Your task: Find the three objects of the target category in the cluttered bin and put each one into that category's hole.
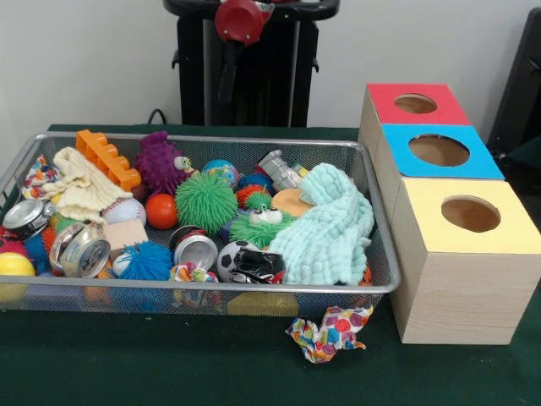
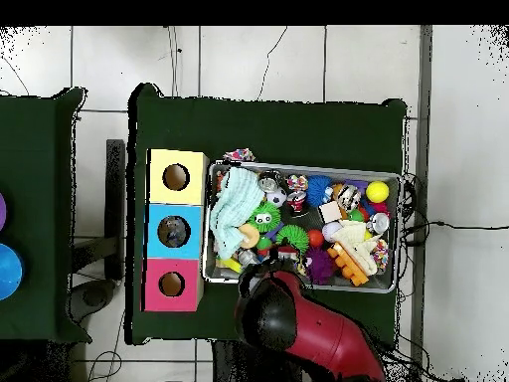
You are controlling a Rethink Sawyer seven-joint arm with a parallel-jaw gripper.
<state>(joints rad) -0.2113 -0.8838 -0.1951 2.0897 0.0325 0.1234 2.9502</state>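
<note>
The wire mesh bin (image 1: 211,290) is full of mixed toys; it also shows in the overhead view (image 2: 308,167). One crumpled, greyish see-through bottle (image 1: 279,169) lies at the bin's far side, beside a mint cloth (image 1: 325,224). I see no other bottles; the clutter may hide them. The red-topped box (image 1: 423,118) stands farthest back, and its round hole (image 1: 415,103) (image 2: 171,285) is unblocked. My red arm (image 1: 243,19) (image 2: 298,323) hangs over the bin's robot-side edge. The gripper below it blends into the black pedestal.
Crushed silver cans (image 1: 82,249) (image 1: 196,249) (image 1: 25,216) lie among spiky balls, an orange brick (image 1: 108,158) and a cream cloth (image 1: 80,188). The blue-topped (image 1: 439,150) and yellow-topped (image 1: 470,214) boxes stand nearer the camera. A multicoloured crumpled wrapper lies on the table before the bin.
</note>
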